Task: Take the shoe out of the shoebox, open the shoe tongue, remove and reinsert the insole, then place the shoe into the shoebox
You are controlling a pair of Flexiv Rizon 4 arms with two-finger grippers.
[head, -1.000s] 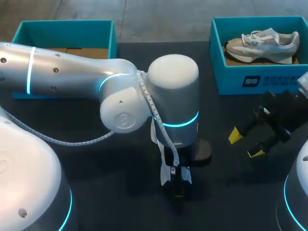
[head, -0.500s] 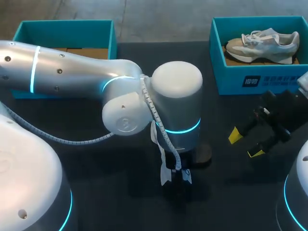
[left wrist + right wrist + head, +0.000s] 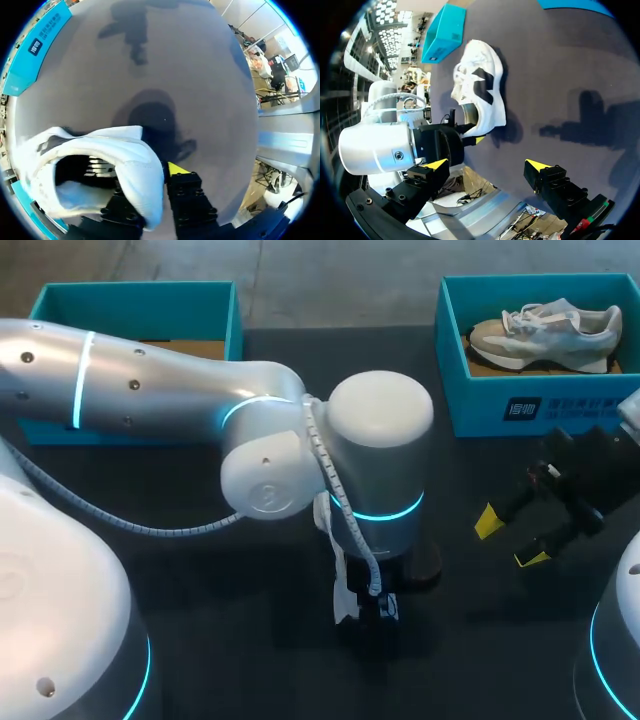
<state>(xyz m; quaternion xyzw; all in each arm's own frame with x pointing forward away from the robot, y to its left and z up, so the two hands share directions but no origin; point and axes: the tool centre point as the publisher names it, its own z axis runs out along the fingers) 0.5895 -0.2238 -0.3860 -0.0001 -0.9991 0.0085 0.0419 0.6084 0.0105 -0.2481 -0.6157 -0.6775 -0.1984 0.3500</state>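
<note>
Even overhead light, fairly bright. The dark table soaks it up, with soft shadow pooled under the left arm. The arm's white shell has mild glare and a cyan ring glow. Wrist views bend hard at the rims. The shoe is near the lens, washed out and probably slightly soft. Right wrist view shows crisper arm shadows on the table.

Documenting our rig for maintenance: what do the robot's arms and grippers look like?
The left arm is a silver-white tube with rounded joint housings, glowing cyan rings and a white ribbed cable along its outside. The right arm shows the same white shell and cyan ring. The right gripper is black, its two fingers tipped in yellow wedges; the left gripper matches.
</note>
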